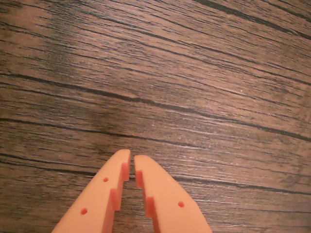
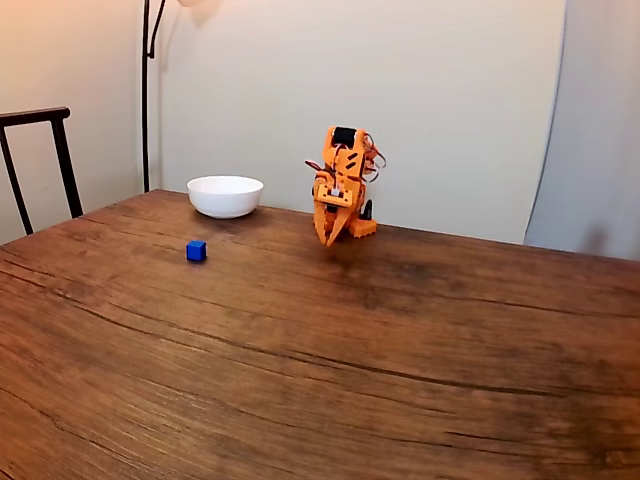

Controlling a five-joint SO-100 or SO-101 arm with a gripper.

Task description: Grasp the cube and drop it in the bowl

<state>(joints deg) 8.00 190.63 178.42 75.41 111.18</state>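
Observation:
A tiny bright-blue cube (image 2: pixel 196 250) sits on the wooden table, left of centre in the fixed view. Behind it, further back, stands the round white bowl (image 2: pixel 225 195). The orange arm is folded at the far side of the table, and its gripper (image 2: pixel 330 241) points down at the wood, well to the right of both cube and bowl. In the wrist view the gripper (image 1: pixel 131 157) comes up from the bottom edge with its two orange fingers nearly touching, shut, with nothing between them. Bare wood grain lies under it.
The dark wooden table (image 2: pixel 400 340) stretches wide in front of the arm. A dark chair back (image 2: pixel 40 150) stands at the left edge and a lamp pole (image 2: pixel 146 90) rises behind the bowl, in front of a plain wall.

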